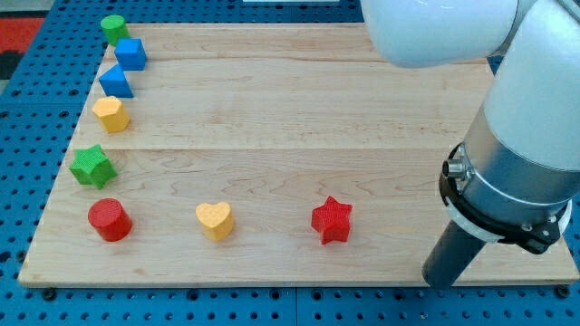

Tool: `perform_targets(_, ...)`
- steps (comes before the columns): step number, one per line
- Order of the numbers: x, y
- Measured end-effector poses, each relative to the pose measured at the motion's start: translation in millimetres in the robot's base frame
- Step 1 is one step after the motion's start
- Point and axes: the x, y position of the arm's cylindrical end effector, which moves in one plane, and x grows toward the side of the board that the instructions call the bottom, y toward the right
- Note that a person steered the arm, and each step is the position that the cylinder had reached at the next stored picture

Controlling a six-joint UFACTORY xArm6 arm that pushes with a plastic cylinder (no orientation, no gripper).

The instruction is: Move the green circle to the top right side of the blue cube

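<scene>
No brand, label or writing can be read on any block, on the board or on the arm.

The green circle (113, 28), a short ribbed plastic cylinder with a flat round top, stands at the view's top left corner of the pale wooden board (272, 118), right at the board's edge. Just below it and slightly toward the view's right, touching or nearly touching it, sits the blue cube (130, 53), a ribbed plastic block with square faces. Further down the left edge come a blue triangular block (116, 81), then a yellow block of rounded, roughly hexagonal shape (111, 114), each close to the one above. Lower still, set apart from them, lies a green star block (92, 166), and below that a red cylinder (110, 219) near the board's bottom left corner.

Along the view's bottom, moving right, a yellow heart block (216, 220) sits well apart from the red cylinder, and a red star block (332, 220) sits well apart from the heart.

At the far right the white and grey robot arm (526, 127) fills the upper corner, and its dark rod comes down to my tip (444, 279) near the board's bottom right edge. There are no fingers to spread or press together, only the bare rod. My tip is well apart from every block, nearest the red star and farthest from the green circle and blue cube.
</scene>
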Motion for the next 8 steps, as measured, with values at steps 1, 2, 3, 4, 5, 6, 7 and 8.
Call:
perform_targets(1,-0.1,-59.6)
perform_targets(2,0.0,-143.0)
perform_targets(3,-0.4,-241.2)
perform_targets(4,-0.3,-324.0)
perform_targets(5,-1.0,-444.0)
perform_targets(6,-4.5,-449.7)
perform_targets(7,-59.1,-450.8)
perform_targets(8,-176.6,-440.8)
